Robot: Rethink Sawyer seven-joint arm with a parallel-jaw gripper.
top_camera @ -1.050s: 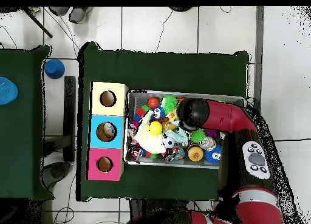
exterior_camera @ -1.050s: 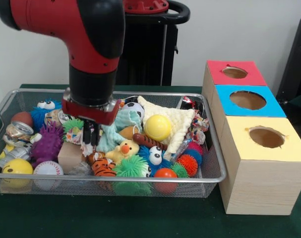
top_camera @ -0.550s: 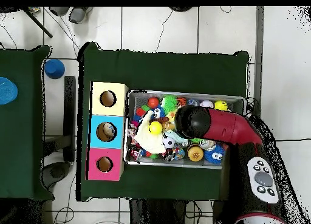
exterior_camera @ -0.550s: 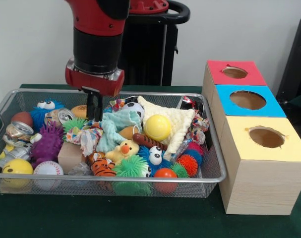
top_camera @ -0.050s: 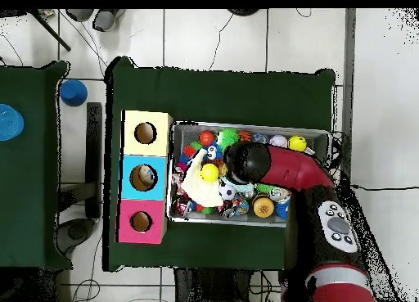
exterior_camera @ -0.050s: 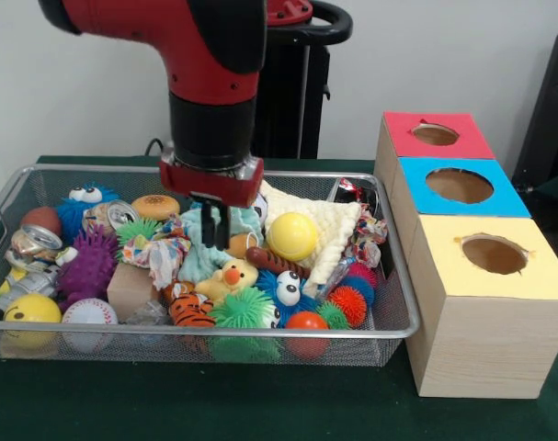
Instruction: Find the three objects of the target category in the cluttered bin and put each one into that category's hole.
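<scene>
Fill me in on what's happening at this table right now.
A red and black Sawyer arm reaches down into a wire mesh bin crammed with toys. Its gripper hangs over the middle of the pile, just above a light green cloth and beside a yellow ball, holding nothing. Next to the bin stand three wooden boxes with round holes, topped red, blue and yellow. Nothing is on its way to a hole yet.

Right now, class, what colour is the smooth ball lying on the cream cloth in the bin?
Yellow. The ball shows best in the front view, resting on the cream cloth.
</scene>
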